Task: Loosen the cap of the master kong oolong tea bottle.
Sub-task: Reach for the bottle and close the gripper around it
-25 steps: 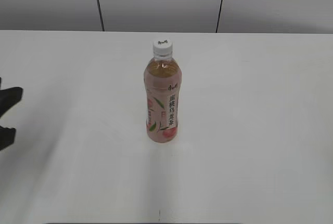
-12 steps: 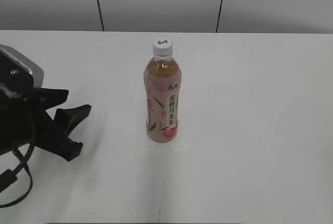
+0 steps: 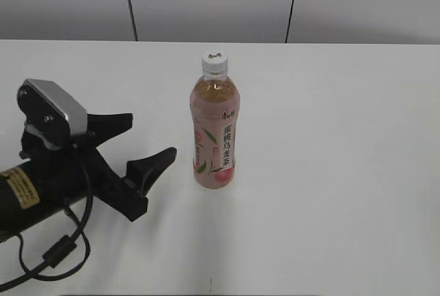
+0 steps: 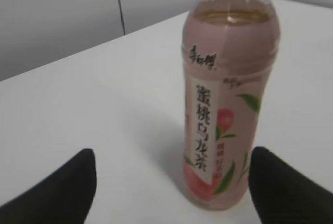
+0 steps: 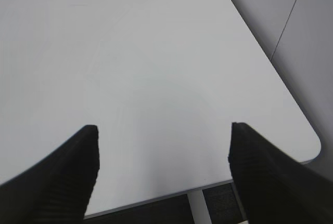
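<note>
I see one master kong oolong tea bottle [image 3: 214, 128] upright at frame centre on the white counter [image 3: 344, 172], its one white cap [image 3: 214, 63] on. Left end effector [image 3: 141, 143], lower left, gapes empty beside it; right end effector [image 5: 161, 156] gapes empty over bare counter.

Left arm [image 3: 41, 193] is black & round, w/ a yellow sticker that has tiny writing, too small to read. A silver-grey box w/ 2 dark screws sits on top. A black cable loops under it. Left gripper [image 3: 148, 141] has 2 black pointy fingers. Right gripper [image 5: 164, 174] fingers are black w/ smooth sides.
</note>
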Controlling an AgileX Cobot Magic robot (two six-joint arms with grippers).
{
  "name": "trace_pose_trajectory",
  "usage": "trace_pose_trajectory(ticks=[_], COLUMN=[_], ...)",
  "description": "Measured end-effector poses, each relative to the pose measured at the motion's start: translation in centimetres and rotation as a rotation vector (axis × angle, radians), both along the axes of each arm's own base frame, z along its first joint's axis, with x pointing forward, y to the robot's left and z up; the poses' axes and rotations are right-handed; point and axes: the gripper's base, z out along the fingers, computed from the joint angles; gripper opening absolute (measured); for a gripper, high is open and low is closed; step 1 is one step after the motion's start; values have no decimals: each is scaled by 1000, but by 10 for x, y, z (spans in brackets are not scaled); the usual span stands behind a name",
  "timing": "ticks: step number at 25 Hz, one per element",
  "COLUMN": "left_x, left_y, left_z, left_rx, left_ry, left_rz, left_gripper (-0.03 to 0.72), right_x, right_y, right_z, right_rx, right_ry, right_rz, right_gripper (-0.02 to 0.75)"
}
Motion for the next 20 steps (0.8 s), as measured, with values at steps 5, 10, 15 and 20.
trace_pose_trajectory(ticks=[5,10,15,20], left_x=[2,7,24,37], left_y=[-7,-19,-30,-41], left_z=[-31,-47,-37,-27], left_rx=[-18,-10,-58,-86], left_ry=[73,115,56,-4], left_rz=[-48,-141,-152,-198], left_gripper=[583,588,588,588], right_x=[0,0,0,0], right_y=[0,0,0,0], right_z=[0,0,0,0], right_rx=[0,0,0,0], right_ry=[0,0,0,0], right_rz=[0,0,0,0], right_gripper=[586,586,586,586])
